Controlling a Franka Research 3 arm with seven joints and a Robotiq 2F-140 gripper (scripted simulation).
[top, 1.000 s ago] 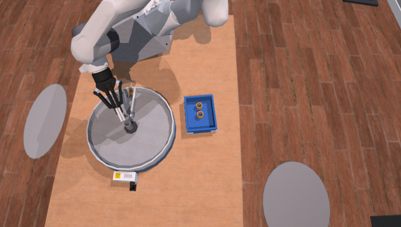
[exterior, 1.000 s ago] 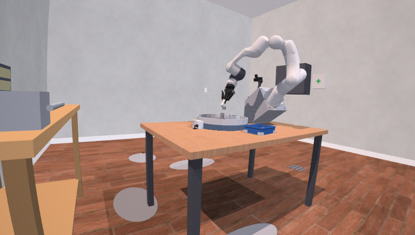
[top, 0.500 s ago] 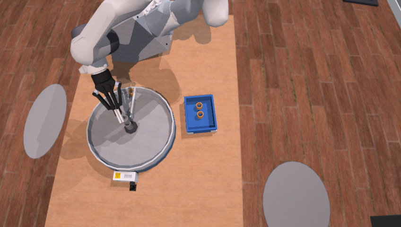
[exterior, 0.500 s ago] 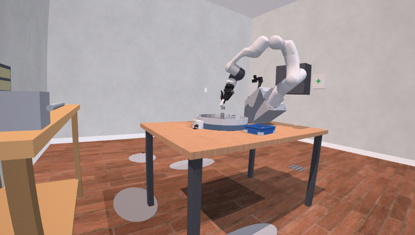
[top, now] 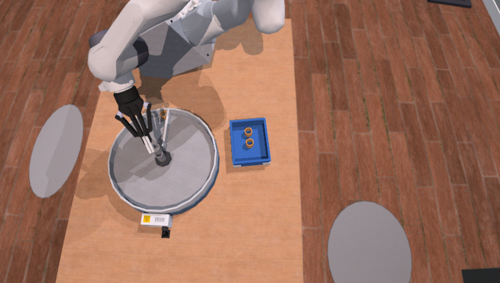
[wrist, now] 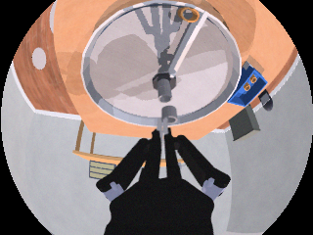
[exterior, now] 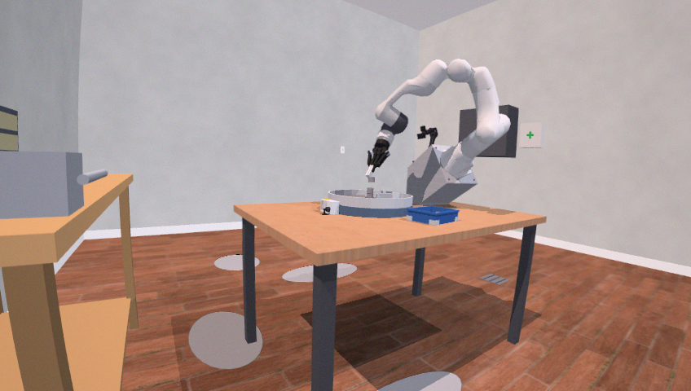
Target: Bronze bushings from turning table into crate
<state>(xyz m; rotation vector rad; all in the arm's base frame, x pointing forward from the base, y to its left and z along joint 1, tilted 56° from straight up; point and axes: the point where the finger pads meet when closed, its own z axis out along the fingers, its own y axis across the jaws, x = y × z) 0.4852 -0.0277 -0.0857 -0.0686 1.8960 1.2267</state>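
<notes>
While the top view is read as a clock face with twelve at its upper edge, the gripper (top: 150, 150) (exterior: 369, 173) (wrist: 162, 123) is poised above the turning table (top: 213, 157) (exterior: 376, 212) (wrist: 238, 73), its tips toward half past ten from the hub (top: 163, 160) (wrist: 158, 81). Its jaws are clenched on a grey steel bushing (top: 155, 147) (exterior: 371, 179) (wrist: 169, 114), which hangs at the fingertips, above and apart from the table's disc. One bronze bushing (top: 162, 117) (wrist: 188, 21) lies on the turning table near its rim at twelve o'clock, just on the nine o'clock side of the pale bar (top: 165, 127) (wrist: 191, 41), which reaches from near the rim toward the hub. Near three o'clock from the turning table, apart from it, sits the blue crate (top: 251, 163) (exterior: 426, 216) (wrist: 254, 93). It holds two bronze bushings, the first (top: 249, 145) (wrist: 246, 89) about at its middle and the second (top: 248, 134) (wrist: 252, 82) toward twelve o'clock from that. At six o'clock, a white box (top: 155, 219) (exterior: 329, 206) with a yellow label sits against the turning table's outer wall.
</notes>
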